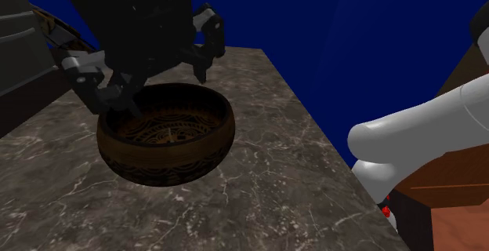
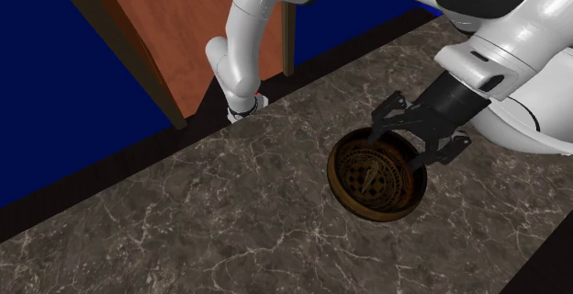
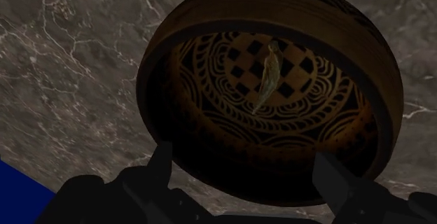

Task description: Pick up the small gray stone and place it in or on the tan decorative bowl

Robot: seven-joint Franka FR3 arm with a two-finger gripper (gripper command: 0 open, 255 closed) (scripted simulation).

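A brown bowl (image 1: 166,154) with dark carved patterns stands on the marble counter (image 1: 258,171). A slim grey-tan stone (image 3: 269,75) lies loose on the bowl's chequered floor, also seen as a pale sliver (image 2: 372,175) from above. My gripper (image 1: 157,81) hangs just over the bowl's far rim, open, with nothing gripped between its fingers. In the wrist view the black fingers (image 3: 162,166) stand wide apart, straddling the bowl's near rim (image 3: 245,191). From the second exterior view the gripper (image 2: 404,145) spreads over the bowl (image 2: 342,180).
The counter edge (image 1: 313,116) falls away toward blue background on the shoulder view's right. A wooden panel (image 2: 184,35) and the arm's base (image 2: 241,108) stand beyond the counter's far edge. A dark object (image 1: 23,45) sits at the shoulder view's left.
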